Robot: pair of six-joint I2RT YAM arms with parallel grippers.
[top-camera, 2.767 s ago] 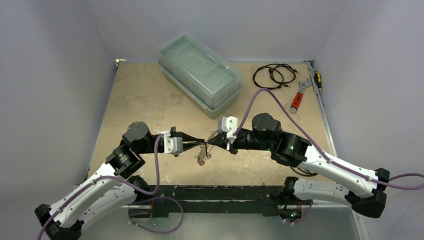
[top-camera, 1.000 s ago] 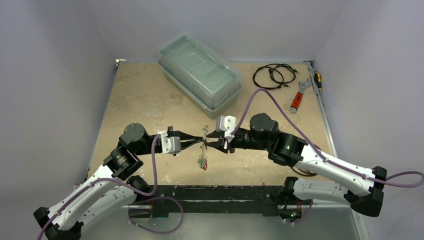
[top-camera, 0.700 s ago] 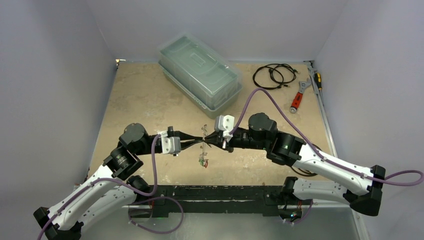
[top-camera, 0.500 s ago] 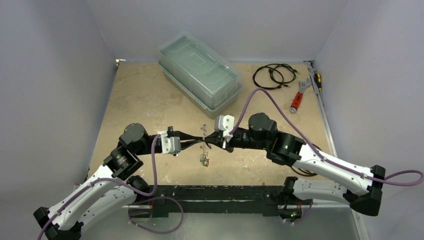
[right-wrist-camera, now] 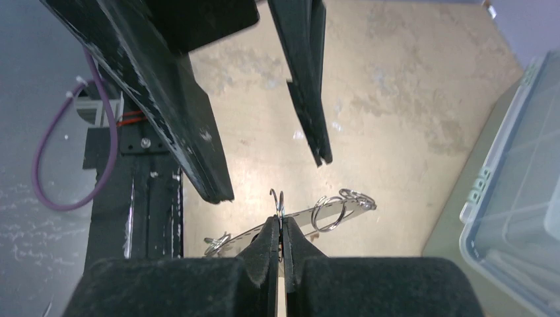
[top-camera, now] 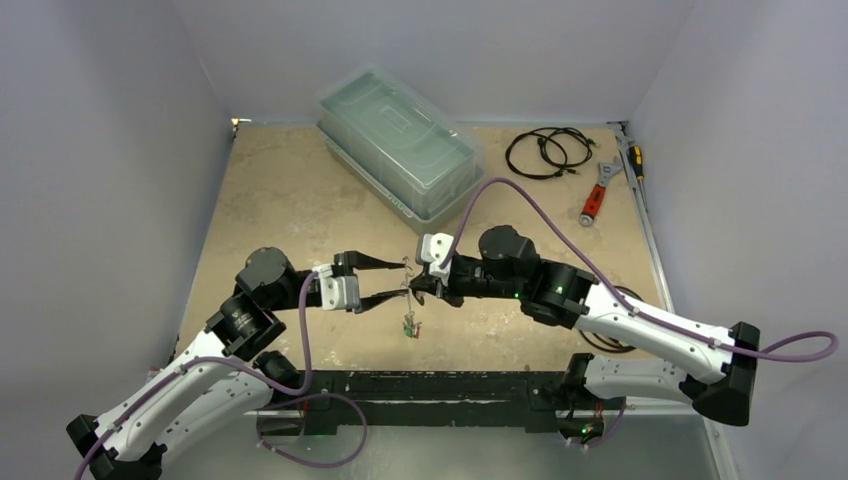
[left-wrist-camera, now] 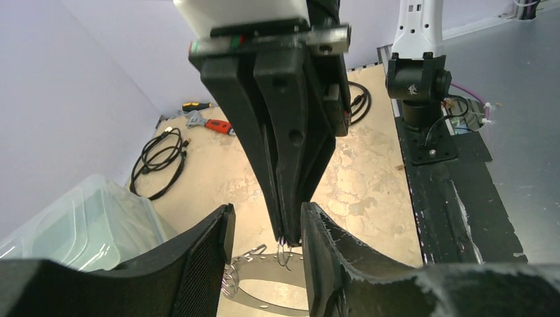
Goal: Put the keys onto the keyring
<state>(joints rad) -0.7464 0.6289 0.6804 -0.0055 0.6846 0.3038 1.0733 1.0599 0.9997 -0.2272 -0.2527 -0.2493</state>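
Observation:
The keyring (right-wrist-camera: pixel 332 210) is a thin silver plate with small wire rings on its rim. My right gripper (right-wrist-camera: pixel 281 223) is shut on one of those rings at the plate's edge and holds it in the air over the table's near middle. In the top view the right gripper (top-camera: pixel 413 287) meets the left gripper (top-camera: pixel 397 280), which stands open, one finger on each side of the right fingertips. The left wrist view shows the left gripper (left-wrist-camera: pixel 267 211) spread around them, with the keyring (left-wrist-camera: pixel 261 259) below. A small bunch of keys (top-camera: pixel 409 325) hangs under the keyring.
A clear lidded plastic container (top-camera: pixel 400 150) stands at the back middle. A coiled black cable (top-camera: pixel 545 150), a red-handled wrench (top-camera: pixel 595 200) and a screwdriver (top-camera: pixel 636 160) lie at the back right. The black base rail (top-camera: pixel 440 385) runs along the near edge.
My left gripper has opened and let go of the keyring. My right gripper has shut on it and shifted slightly left. The keys still hang below.

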